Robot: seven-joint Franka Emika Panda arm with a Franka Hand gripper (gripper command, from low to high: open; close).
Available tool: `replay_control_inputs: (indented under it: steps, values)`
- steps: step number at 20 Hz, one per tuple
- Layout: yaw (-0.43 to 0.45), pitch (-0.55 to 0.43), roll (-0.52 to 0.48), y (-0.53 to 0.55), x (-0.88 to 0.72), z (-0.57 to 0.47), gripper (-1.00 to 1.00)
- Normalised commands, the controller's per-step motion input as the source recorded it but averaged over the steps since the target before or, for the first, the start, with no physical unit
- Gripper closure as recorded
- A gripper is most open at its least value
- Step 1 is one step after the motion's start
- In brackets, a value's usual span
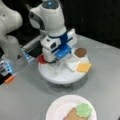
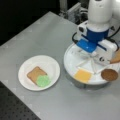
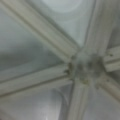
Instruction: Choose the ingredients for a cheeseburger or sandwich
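Gripper: low over the divided tray, where we pick ingredients; finger opening we cannot tell
Plate: beside the tray, toast under green disc, our sandwich base

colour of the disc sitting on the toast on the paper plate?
Green disc, clearest in a front view.

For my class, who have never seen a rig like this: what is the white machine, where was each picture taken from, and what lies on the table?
The white machine is a robot arm; its gripper hangs low over a round divided tray. Two pictures are front views from off the arm; the third looks down from its wrist onto the tray's dividers. On the tray lie a cheese square, a brown patty and a red disc. On the paper plate a toast slice carries a green disc. Nothing visible shows the jaws holding anything.
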Motion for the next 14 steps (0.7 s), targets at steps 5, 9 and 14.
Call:
replay_control_inputs:
  steps: [5, 9, 14]
  values:
    - [-0.142, -0.13, 0.05, 0.09, -0.01, -0.2, -1.0]
    - [-0.14, -0.104, 0.039, 0.06, 0.01, -0.16, -1.0]
    - [-0.07, -0.096, -0.026, 0.02, 0.01, -0.13, -1.0]
